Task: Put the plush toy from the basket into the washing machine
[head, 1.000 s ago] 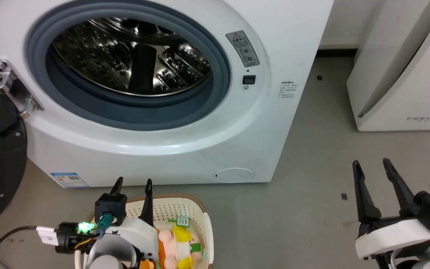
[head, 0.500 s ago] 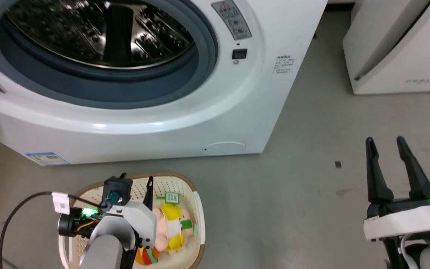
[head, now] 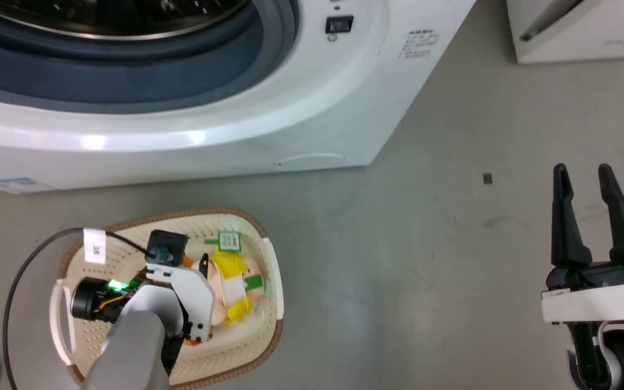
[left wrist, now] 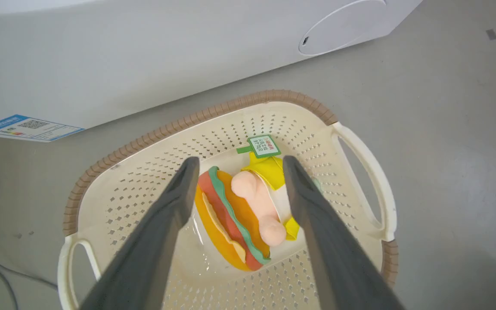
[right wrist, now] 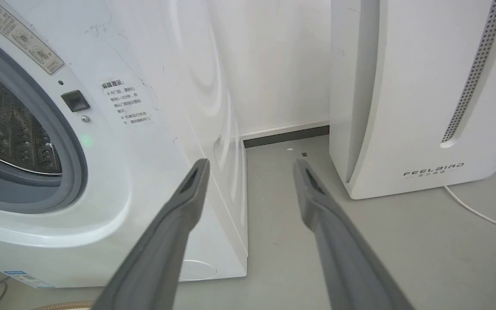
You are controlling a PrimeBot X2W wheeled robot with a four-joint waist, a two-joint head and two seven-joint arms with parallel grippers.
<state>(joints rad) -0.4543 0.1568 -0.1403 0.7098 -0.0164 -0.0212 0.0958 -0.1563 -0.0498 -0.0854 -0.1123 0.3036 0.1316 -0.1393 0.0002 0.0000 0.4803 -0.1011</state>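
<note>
The toy [left wrist: 235,215] lay at the centre of the basket [left wrist: 144,142], which sat on the floor [head: 398,244] before the washer [head: 290,108]. The left gripper [left wrist: 238,165] hung over the toy with its fingers [left wrist: 162,224] spread wide to either side, gripping nothing. The right gripper [head: 583,172] stood parted and empty above the floor.

You'll find the basket [left wrist: 144,181] cream, peppered with rows of small perforations, under a brown woven-look rim. Inside the basket, the plush toy [left wrist: 241,211] gives you an orange bun, one red stripe, one green, pinkish-beige lumps and yellow folds. Its tag [left wrist: 264,145] is green around a white panel. Behind the basket, the washing machine [head: 290,124] is glossy white with a grey gasket [head: 128,86] and a blue label [left wrist: 28,128]. Around the basket the floor [head: 398,244] is plain grey. Your left gripper [left wrist: 240,160] and right gripper [head: 582,169] have dark fingers.
</note>
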